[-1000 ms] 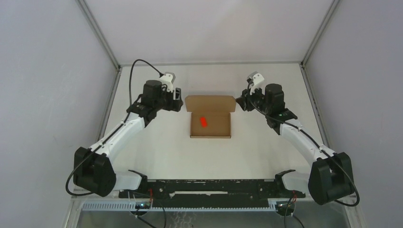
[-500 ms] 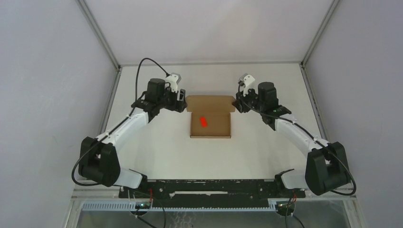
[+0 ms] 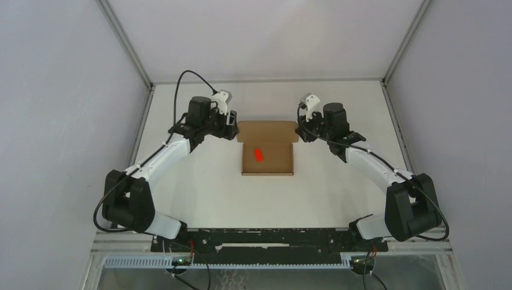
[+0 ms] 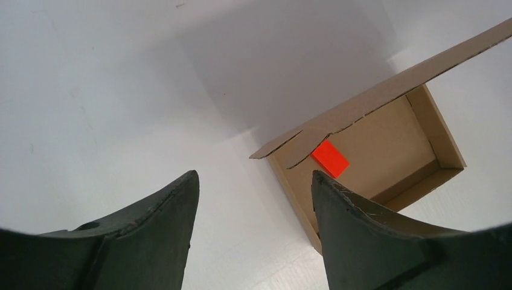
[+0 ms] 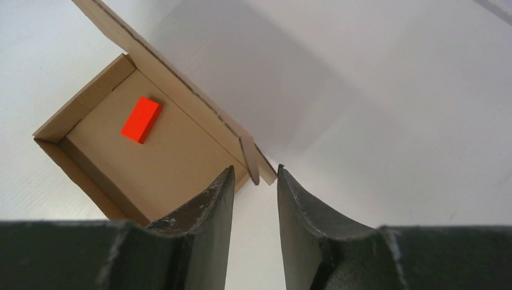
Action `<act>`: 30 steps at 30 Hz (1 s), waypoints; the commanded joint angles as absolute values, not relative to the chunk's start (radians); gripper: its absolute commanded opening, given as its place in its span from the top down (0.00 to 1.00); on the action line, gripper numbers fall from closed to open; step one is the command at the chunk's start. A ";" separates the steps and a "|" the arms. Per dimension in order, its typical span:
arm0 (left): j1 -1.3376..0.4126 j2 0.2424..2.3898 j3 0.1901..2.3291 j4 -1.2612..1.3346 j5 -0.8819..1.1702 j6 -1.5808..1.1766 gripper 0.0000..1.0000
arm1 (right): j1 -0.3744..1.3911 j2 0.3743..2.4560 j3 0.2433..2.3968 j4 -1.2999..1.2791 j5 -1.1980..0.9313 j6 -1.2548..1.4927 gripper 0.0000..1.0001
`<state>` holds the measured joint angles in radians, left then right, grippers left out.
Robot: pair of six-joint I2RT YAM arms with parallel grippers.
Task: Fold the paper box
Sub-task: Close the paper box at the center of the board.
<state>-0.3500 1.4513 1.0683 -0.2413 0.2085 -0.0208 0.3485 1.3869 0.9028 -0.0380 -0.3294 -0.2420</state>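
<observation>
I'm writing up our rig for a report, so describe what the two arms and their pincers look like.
Left arm and right arm: white links, bulky black joints, a black cable looping off the left. Left pincer and right pincer: dark, curved, scuffed along the edges.
</observation>
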 commanded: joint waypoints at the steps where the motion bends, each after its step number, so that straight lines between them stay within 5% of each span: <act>1: -0.344 1.464 1.144 -0.212 0.201 0.023 0.27 | 0.343 1.380 0.952 0.021 -0.319 -0.260 0.60; 14: -0.344 1.512 1.171 -0.223 0.230 0.052 0.49 | 0.333 1.428 0.985 0.005 -0.377 -0.269 0.70; 30: -0.344 1.514 1.175 -0.209 0.285 0.051 0.55 | 0.338 1.452 1.008 -0.041 -0.411 -0.276 0.72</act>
